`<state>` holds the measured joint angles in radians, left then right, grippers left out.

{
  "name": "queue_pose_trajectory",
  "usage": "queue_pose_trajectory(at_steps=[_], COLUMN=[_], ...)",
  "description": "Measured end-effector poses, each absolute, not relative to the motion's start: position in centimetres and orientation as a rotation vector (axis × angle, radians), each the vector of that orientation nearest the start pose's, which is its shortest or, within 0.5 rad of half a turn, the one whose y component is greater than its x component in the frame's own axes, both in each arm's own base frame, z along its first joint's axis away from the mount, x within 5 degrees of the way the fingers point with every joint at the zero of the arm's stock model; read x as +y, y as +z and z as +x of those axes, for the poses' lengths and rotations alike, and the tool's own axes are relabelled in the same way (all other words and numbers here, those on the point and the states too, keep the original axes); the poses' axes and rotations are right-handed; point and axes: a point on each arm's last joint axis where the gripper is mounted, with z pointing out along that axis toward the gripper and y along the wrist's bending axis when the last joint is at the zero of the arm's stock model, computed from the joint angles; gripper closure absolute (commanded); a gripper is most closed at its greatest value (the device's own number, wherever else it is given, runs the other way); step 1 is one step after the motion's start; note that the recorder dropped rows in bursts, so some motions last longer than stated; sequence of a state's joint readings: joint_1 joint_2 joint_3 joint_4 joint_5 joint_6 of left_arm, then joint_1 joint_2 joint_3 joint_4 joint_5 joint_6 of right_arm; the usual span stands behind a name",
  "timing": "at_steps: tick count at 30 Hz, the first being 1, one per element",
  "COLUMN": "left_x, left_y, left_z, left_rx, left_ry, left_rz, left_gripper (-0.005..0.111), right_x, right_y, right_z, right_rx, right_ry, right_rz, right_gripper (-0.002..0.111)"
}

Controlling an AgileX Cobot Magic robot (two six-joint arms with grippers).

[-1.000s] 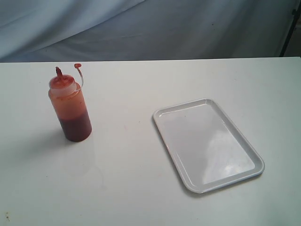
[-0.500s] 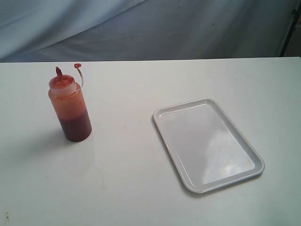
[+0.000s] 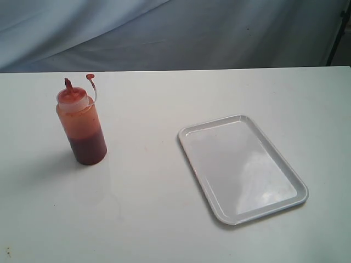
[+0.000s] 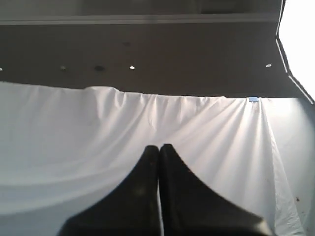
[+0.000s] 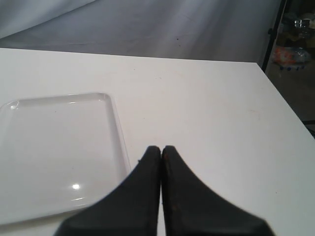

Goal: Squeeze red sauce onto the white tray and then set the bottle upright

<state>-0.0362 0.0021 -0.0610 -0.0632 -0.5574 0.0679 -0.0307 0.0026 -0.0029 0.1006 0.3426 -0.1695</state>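
From the exterior view, the bottle [image 3: 81, 123] stands upright on the left part of the white table [image 3: 142, 213]. Its red nozzle [image 3: 68, 83] points up and its small cap [image 3: 90, 76] hangs off to one side on a thin tether. The red sauce [image 3: 89, 149] sits dark and thick in the lower part of the bottle, and the wall above it is smeared orange-red. The white tray [image 3: 241, 164] lies flat on the right part of the table, well apart from the bottle, turned at a slant to the table's edge, its glossy floor catching the light. A grey-blue backdrop cloth [image 3: 164, 33] hangs behind the table.

In the left wrist view, the left gripper [image 4: 158, 147] has its two black fingers pressed tight together, tip to tip. It is aimed at a draped white cloth [image 4: 74, 147], with a dark ceiling [image 4: 147, 54] above that.

In the right wrist view, the right gripper [image 5: 161, 149] is likewise closed, fingers touching along their length. It is held well back from the tray, pointing nearly level toward the table.
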Motion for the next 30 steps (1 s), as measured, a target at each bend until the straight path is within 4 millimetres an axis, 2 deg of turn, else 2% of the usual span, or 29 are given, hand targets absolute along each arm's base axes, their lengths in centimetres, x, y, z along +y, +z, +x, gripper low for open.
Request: queue_pose_trajectory(at_steps=[5, 8, 11, 19, 26, 30], left_x=[0.1, 0.0, -0.1, -0.4, -0.5, -0.6], left_y=[32.3, 34.4, 35.0, 31.3, 27.4, 25.7], left_z=[2.7, 3.8, 6.0, 13.7, 18.1, 19.5], left_rx=[0.907, 0.972, 1.077, 1.473, 1.705, 1.786], left_ry=[0.188, 0.237, 0.230, 0.119, 0.090, 0.073], left_rz=[0.098, 0.138, 0.156, 0.139, 0.136, 0.129], left_gripper=[0.107, 0.107, 0.107, 0.106, 0.106, 0.106], right_x=[0.1, 0.1, 0.1, 0.1, 0.1, 0.1], right_y=[18.3, 18.3, 18.3, 18.3, 18.3, 18.3], right_z=[5.4, 5.4, 5.4, 5.4, 5.4, 5.4], right_rx=[1.823, 1.823, 1.823, 1.823, 1.823, 1.823], right_ry=[-0.044, -0.044, -0.044, -0.044, -0.044, -0.044], right_rz=[-0.064, -0.064, -0.064, -0.064, -0.064, -0.064], right_gripper=[0.108, 0.108, 0.108, 0.108, 0.108, 0.108])
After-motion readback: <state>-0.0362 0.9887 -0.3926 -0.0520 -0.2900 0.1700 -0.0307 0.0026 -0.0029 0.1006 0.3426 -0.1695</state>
